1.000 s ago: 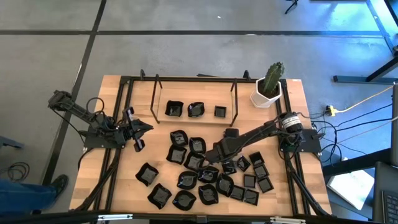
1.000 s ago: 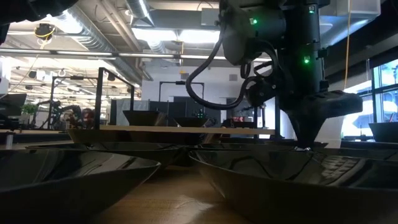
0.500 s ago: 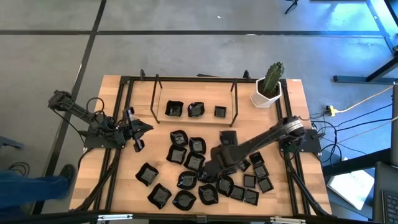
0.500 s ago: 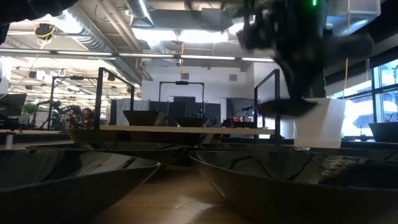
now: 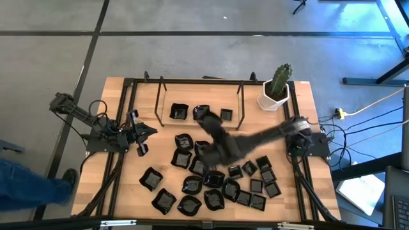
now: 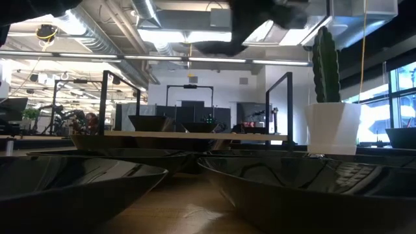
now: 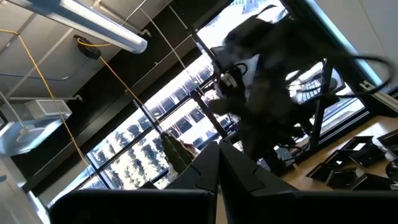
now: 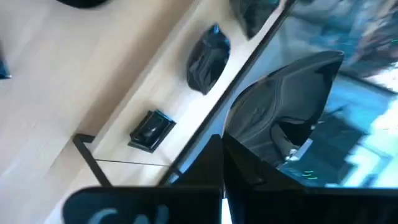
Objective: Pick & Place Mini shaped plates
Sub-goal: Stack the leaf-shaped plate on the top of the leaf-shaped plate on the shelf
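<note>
Several mini shaped plates, tiny glossy black dishes, lie in a heap (image 5: 211,182) on the wooden table. Three more sit on a low raised shelf (image 5: 236,121) at the far middle: two wavy (image 5: 179,113) and one square (image 5: 225,115). My right gripper (image 5: 214,131) hangs blurred above the heap, just near of the shelf, shut on one black plate (image 8: 280,106). In the low view that plate (image 6: 218,47) shows high above the table. My left gripper (image 5: 144,134) waits shut at the table's left, holding nothing. My right gripper pinches the plate by its rim (image 8: 249,146) between its two fingers. It comes slanting down from the table's right side. The plate is lifted clear of the table and the heap, and stands tilted beyond the fingertips (image 8: 208,155), its glossy hollow showing.
A white pot with a green cactus (image 5: 276,89) stands at the far right corner. The shelf has thin black posts and a rail (image 5: 241,105) around it. A dark frame (image 5: 124,128) runs along the table's edges. Bare wood lies left of the heap.
My right gripper has risen from the heap with one plate, lifting it clear, and has swung toward the table's far edge and the shelf while its wrist rolled. The plates left in the heap have stayed where they were.
</note>
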